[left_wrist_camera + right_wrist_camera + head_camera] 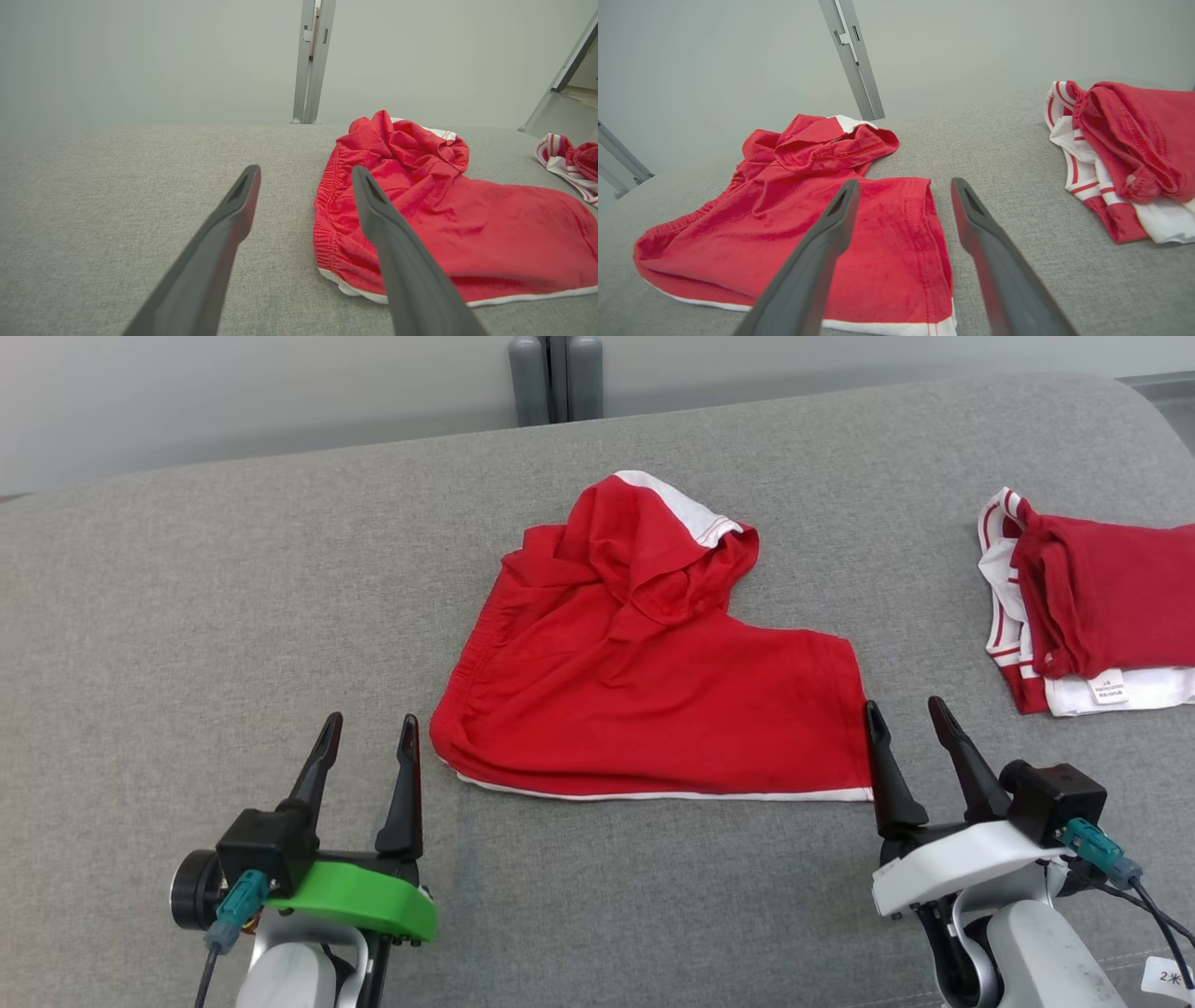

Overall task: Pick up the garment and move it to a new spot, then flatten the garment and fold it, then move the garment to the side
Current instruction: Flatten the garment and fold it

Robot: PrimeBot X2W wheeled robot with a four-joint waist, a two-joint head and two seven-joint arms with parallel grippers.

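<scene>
Left pincer: your left gripper (371, 721) is spread wide and holds nothing. It sits low over the near edge of the grey cushion (187, 616), with its tips just beside the garment's near left corner.
Right pincer: your right gripper (905, 706) is also spread wide and empty. Its tips are just beside the garment's near right corner, where the white trim (672, 795) ends.
Garment: the red shorts (644, 700) lie at the middle of the cushion, between your two pincers. The near half is fairly flat. The far part (653, 541) is bunched and turned over on itself, showing a white band.
Gathered edge: the elastic waistband (467, 663) runs up the garment's left side, just beyond your left fingertips.
How it will handle: it looks like light, soft, limp cloth that will sag and drape when lifted. It is not fragile and should not slip from a firm pinch.
Where to take hold: the two near corners on the white-trimmed edge look best, one per pincer. Pinch all layers, or the lower one may stay behind.
Neighbour: a folded pile (1092, 607) of red and white clothes lies by the cushion's right edge, well apart from the shorts.
</scene>
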